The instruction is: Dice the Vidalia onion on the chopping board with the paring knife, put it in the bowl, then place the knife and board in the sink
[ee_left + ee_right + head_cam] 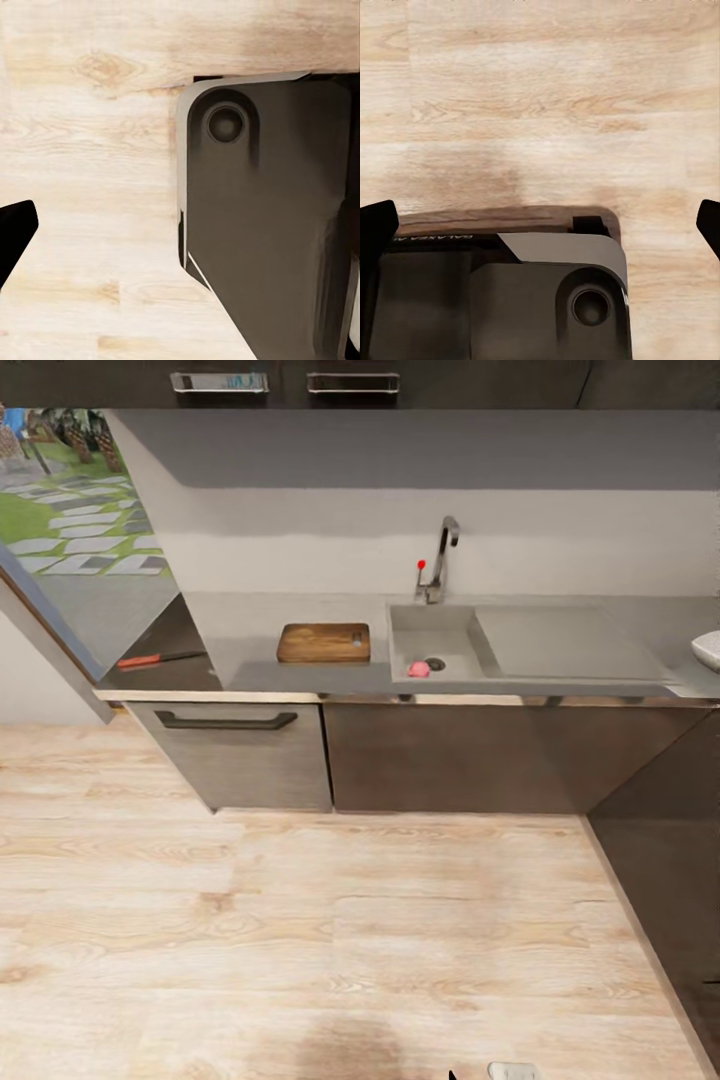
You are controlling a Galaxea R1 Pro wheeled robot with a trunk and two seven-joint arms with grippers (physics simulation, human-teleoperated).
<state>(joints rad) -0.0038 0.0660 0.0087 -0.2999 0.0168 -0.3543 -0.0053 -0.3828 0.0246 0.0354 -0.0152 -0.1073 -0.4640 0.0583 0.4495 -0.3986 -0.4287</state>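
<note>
Onion point(418, 669) sits in the sink point(440, 632) basin at centre frame, a pink ball just beside the drain, below the tap point(440, 560). Left of the sink lies the board point(324, 643), flat on the countertop point(250, 630), and further left, in the shaded corner, the knife point(160, 659). At the right edge a sliver of the bowl point(708, 649) shows.

No arm is over the counter yet, so the step in hand looks like the approach. It would go best by rolling straight up to the cabinet under the sink, stopping square to it, so the basin is within reach and the board close by for the next step.

In the right wrist view the right gripper point(540, 217) has its fingertips far apart, one at each side of the frame, nothing between them. Only one dark fingertip point(15, 232) of the left gripper shows, so its spread cannot be judged.

Pale wood planks cover the floor point(350, 920); the worktop is smooth, grey and reflective, with grey cabinets below and a window at upper left.
</note>
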